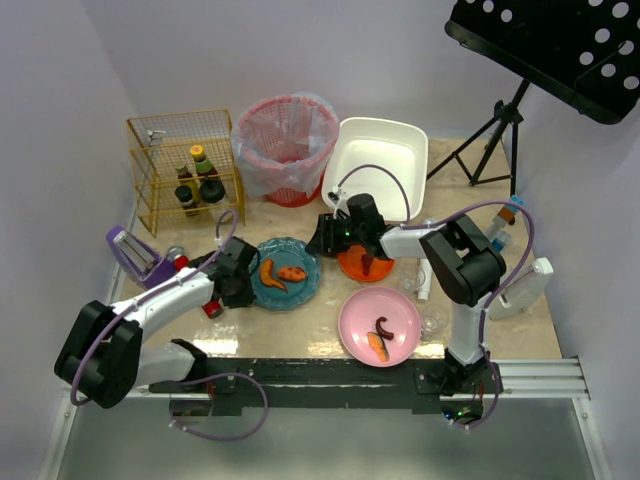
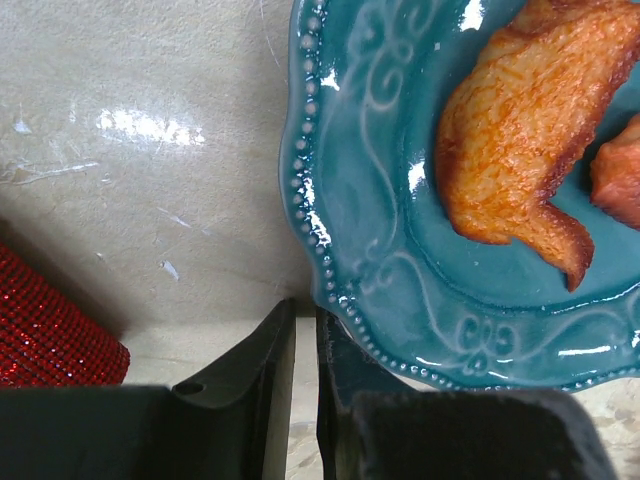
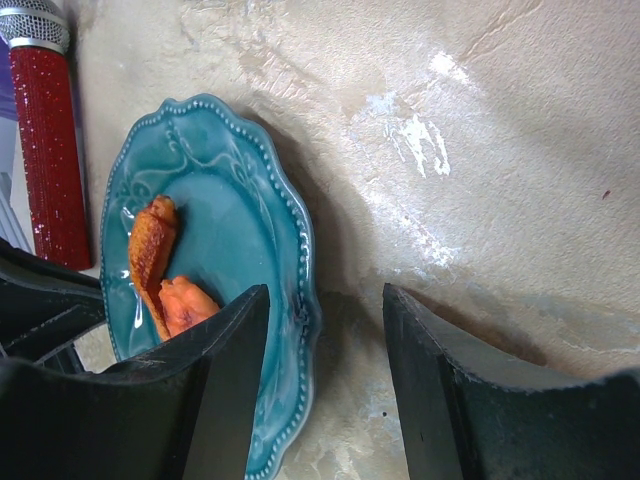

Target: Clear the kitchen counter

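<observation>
The counter (image 1: 325, 312) carries everything, crowded from back edge to front rail; the teal plate (image 1: 303, 252) sits left of its middle. The left gripper (image 2: 306, 312) is closed to a thin slit with nothing in it, one finger right at the plate's rim; the right gripper (image 3: 326, 292) stands half open and empty, one finger over the opposite rim. Both arms crowd one plate, so I judge a push could slide it into the other arm, or a finger landing on the rim could tip it and spill the fried food (image 2: 510, 130). The top and right wrist views show both arms together; only the right wrist view shows the whole red microphone (image 3: 45, 150) beside the plate.
</observation>
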You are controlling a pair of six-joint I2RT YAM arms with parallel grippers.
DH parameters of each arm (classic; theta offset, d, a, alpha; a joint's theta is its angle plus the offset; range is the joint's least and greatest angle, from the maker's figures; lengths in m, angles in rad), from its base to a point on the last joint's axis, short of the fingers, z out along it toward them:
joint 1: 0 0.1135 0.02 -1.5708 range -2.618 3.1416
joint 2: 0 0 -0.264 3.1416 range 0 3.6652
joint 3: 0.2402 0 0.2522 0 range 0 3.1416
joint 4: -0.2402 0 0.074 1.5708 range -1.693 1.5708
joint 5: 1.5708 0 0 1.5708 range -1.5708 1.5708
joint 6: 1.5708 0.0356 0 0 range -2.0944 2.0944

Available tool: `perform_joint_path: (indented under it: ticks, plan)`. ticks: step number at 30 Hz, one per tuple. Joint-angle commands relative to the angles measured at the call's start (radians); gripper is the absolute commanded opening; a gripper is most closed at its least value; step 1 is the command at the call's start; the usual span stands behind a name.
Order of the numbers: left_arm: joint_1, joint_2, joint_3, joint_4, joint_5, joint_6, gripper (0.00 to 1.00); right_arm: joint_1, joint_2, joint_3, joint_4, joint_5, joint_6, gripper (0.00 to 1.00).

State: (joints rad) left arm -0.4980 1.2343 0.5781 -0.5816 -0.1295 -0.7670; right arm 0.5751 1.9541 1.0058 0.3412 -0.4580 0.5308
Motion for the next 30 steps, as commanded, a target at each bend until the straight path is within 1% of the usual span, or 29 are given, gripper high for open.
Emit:
perform_joint_path:
  ticks: [1,9,14,19,23,30]
  plan:
    - [-0.002,0.007,-0.012,0.039,0.016,-0.003,0.19,-0.008,-0.004,-0.01,-0.051,0.053,-0.031,0.55]
    - [-0.002,-0.099,0.103,-0.11,-0.031,-0.005,0.19,-0.008,-0.001,-0.006,-0.051,0.053,-0.031,0.55]
    - [-0.002,-0.09,0.17,-0.127,-0.041,0.008,0.19,-0.009,0.002,0.001,-0.051,0.05,-0.029,0.55]
    - [-0.002,-0.042,0.16,-0.089,-0.021,0.015,0.19,-0.009,0.0,0.004,-0.056,0.048,-0.028,0.55]
    - [-0.002,-0.039,0.138,-0.077,-0.019,0.018,0.19,-0.008,-0.004,0.002,-0.059,0.053,-0.029,0.55]
    - [-0.002,-0.015,0.056,0.0,0.007,0.009,0.19,-0.008,0.005,0.007,-0.059,0.05,-0.031,0.56]
